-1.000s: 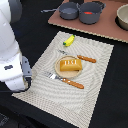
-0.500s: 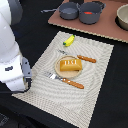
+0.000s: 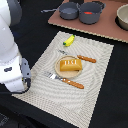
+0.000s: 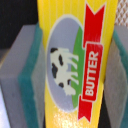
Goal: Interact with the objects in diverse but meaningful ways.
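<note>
My claw [image 4: 70, 75] holds the butter box [image 4: 75, 65] between its pads [image 4: 22, 95], the box's long axis running out past the fingertips. In the exterior view the claw is partly hidden behind my arm, on the near side of the mat [image 3: 100, 75] from the pots. The bread [image 3: 70, 65] sits mid-mat, the banana [image 3: 69, 40] beyond it. One pot [image 3: 91, 12] holds something red; the other pot [image 3: 69, 9] looks empty.

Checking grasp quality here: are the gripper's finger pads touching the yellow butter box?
Touching. The wrist view shows the butter box filling the space between both finger pads, its edges meeting them with no gap.
</note>
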